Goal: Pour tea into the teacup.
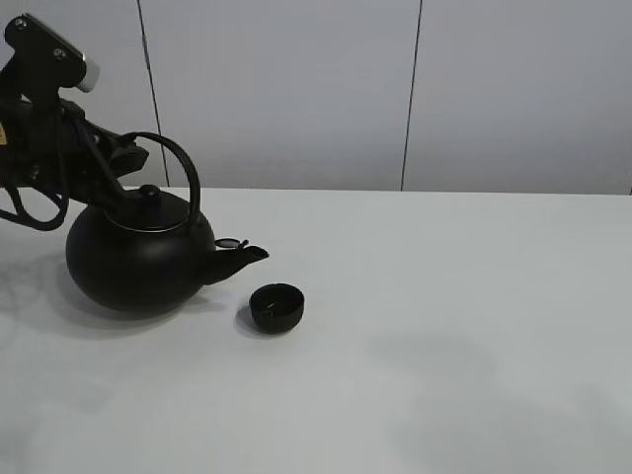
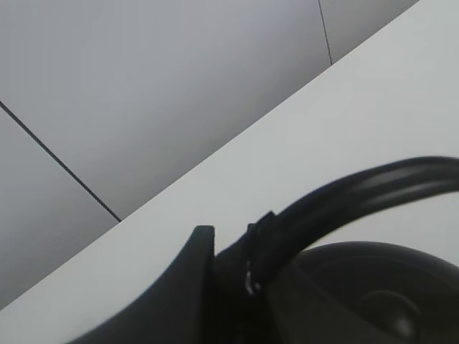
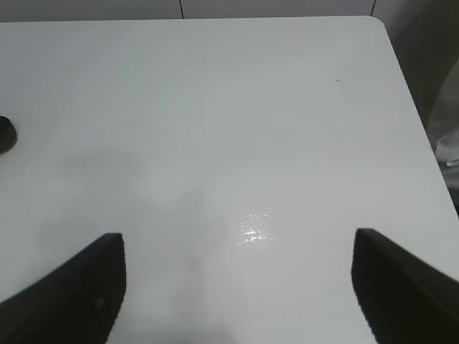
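Observation:
A big round black kettle [image 1: 138, 259] stands on the white table at the left, its spout [image 1: 247, 255] pointing right. The small matte black teacup [image 1: 276, 307] stands just right of and below the spout tip, close to it but apart. My left gripper [image 1: 131, 158] is shut on the kettle's arched handle [image 1: 186, 168]. The left wrist view shows one dark finger [image 2: 197, 251] against the handle [image 2: 358, 190], with the lid [image 2: 380, 304] below. My right gripper [image 3: 240, 287] is open and empty over bare table. The teacup [image 3: 4, 135] shows at that view's edge.
The white table [image 1: 444, 326] stretches wide to the right of the cup. Grey wall panels [image 1: 296, 89] stand behind its far edge. The right wrist view shows the table's rounded corner [image 3: 379, 25] and side edge. The right arm is out of the exterior high view.

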Available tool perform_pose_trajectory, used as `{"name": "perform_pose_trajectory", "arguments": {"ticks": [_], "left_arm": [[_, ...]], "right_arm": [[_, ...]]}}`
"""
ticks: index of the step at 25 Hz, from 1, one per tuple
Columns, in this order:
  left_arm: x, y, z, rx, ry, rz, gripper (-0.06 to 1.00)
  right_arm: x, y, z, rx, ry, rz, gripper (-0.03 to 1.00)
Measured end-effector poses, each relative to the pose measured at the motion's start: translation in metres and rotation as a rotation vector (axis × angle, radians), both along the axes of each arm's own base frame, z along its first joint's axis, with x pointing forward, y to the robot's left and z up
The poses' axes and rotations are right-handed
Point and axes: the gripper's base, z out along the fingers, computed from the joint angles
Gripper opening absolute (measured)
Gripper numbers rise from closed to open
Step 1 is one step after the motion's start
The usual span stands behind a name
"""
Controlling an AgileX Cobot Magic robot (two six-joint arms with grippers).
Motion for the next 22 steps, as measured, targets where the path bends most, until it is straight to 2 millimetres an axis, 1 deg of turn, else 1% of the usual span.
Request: {"name": "perform_pose_trajectory", "arguments": {"ticks": [22], "left_arm": [[-0.0007, -0.0011, -0.0003, 0.045, -0.019, -0.031, 0.10]], "right_arm": [[0.0000, 0.0000, -0.0001, 0.000, 0.001, 0.000, 0.59]]}}
